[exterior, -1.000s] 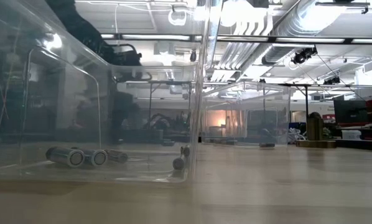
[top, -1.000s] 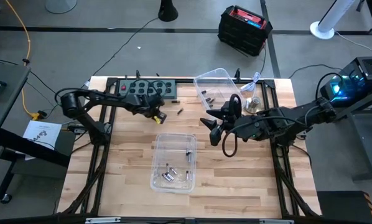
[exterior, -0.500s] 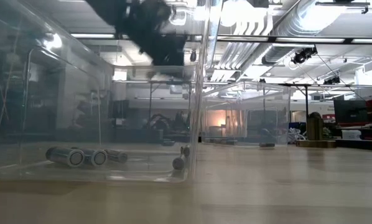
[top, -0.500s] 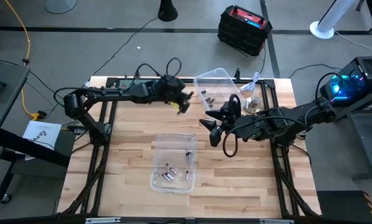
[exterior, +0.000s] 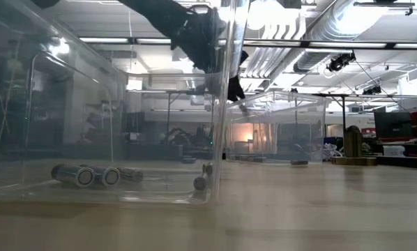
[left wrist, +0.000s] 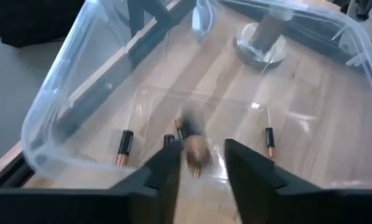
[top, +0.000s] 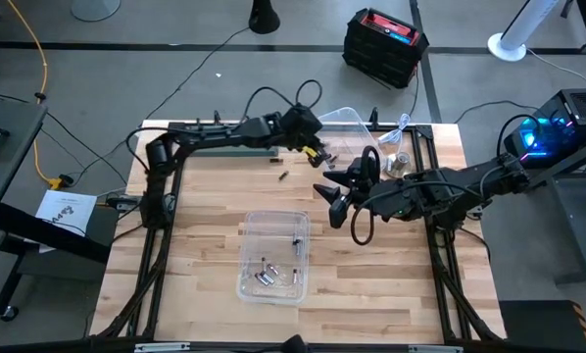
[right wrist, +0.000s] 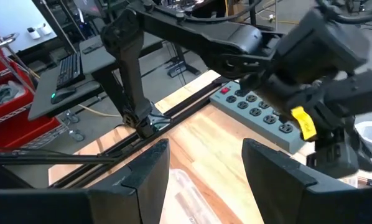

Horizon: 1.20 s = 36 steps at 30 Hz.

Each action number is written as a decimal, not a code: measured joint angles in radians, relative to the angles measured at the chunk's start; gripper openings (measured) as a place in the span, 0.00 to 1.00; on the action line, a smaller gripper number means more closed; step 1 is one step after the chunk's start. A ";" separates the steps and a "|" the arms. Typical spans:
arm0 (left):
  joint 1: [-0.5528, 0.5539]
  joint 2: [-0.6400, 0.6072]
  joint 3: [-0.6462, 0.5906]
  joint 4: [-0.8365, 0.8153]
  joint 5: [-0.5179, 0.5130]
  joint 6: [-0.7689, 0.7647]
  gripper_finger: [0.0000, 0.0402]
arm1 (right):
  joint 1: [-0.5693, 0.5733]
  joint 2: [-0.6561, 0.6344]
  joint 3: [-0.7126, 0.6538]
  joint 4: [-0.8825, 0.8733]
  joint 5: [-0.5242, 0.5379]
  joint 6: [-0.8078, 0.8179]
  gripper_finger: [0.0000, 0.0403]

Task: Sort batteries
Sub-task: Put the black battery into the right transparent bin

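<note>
My left gripper [top: 319, 152] [left wrist: 201, 168] hangs open over the near-left rim of the far clear bin [top: 350, 126], high above the table in the low view [exterior: 233, 87]. A blurred dark battery [left wrist: 194, 144] shows just past its fingertips, above the bin floor. At least four dark batteries [left wrist: 124, 147] [left wrist: 270, 140] [left wrist: 169, 138] lie on that floor. The near clear bin [top: 271, 257] holds several silvery batteries [exterior: 79, 174]. Two loose batteries lie on the wood. My right gripper [top: 336, 204] [right wrist: 204, 180] waits open above mid-table. My left gripper points down into the far bin with the blurred battery [left wrist: 197, 152] between its fingertips. A gap shows on one side of the battery. I cannot tell whether the other finger [left wrist: 170, 165] touches it.
A round metal weight [left wrist: 260, 45] stands on the table just beyond the far bin. A power strip [right wrist: 255, 106] lies along the far-left edge. The black table frame [top: 166, 211] runs down both sides. Bare wood lies between the two bins.
My left gripper has swept from beside the power strip toward the table's right along the far edge, and now hangs over the far bin. My right arm has kept still.
</note>
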 joint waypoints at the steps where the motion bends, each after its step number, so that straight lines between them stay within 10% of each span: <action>1: 0.000 0.012 0.026 -0.019 0.000 0.000 0.33 | 0.000 0.000 0.000 0.000 0.000 0.000 0.49; 8: 0.007 -0.017 0.069 -0.188 0.003 0.031 0.53 | 0.000 0.000 0.000 -0.006 -0.010 0.000 0.49; 17: 0.036 -0.064 0.065 -0.404 0.031 0.216 0.54 | 0.000 0.000 0.000 -0.030 -0.011 0.000 0.49; 23: 0.029 -0.064 -0.064 -0.372 0.115 0.119 0.50 | 0.000 0.000 0.000 -0.035 -0.011 0.000 0.49; 36: 0.004 -0.045 -0.390 -0.081 -0.046 -0.116 0.47 | -0.006 0.000 0.000 -0.049 -0.011 0.007 0.49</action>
